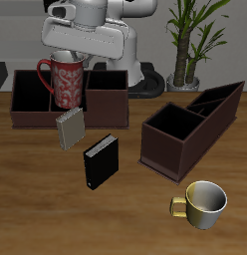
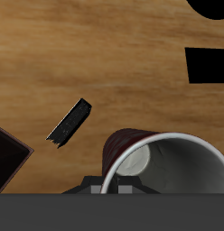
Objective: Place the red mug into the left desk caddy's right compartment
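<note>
gripper [image 1: 66,52] is clamping the red mug [image 1: 65,82] by its rim, needing level carrying towards the left desk caddy [image 1: 190,127].

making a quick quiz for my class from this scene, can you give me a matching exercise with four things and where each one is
Things:
1. red mug
2. yellow mug
3. black book
4. right desk caddy

Places:
A. nearest the table's front edge
B. skewed, a corner towards the camera
C. standing upright near the table's middle
D. lifted, under the hand, before the square-on caddy

Pairs: 1-D, 2-A, 3-C, 4-B
</note>
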Robot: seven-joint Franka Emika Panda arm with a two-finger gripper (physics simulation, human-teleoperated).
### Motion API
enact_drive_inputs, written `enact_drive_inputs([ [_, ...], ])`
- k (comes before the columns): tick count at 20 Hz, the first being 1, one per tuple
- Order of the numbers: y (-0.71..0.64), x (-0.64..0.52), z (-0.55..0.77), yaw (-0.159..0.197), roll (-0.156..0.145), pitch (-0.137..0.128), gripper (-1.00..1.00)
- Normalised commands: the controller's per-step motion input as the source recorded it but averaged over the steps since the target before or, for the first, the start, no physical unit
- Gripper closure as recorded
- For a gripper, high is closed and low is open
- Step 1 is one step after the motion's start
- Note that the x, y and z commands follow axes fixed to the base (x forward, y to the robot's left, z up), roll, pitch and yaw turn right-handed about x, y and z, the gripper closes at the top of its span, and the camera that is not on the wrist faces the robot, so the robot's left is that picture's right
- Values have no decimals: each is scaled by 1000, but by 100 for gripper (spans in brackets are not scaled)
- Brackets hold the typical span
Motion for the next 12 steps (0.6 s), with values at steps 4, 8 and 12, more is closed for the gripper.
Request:
enact_drive_inputs([
  [4,448,-290,21,58,54,17,100],
  [8,344,-259,116,17,19,-10,100],
  [12,446,-214,170,-7,-3,0,100],
])
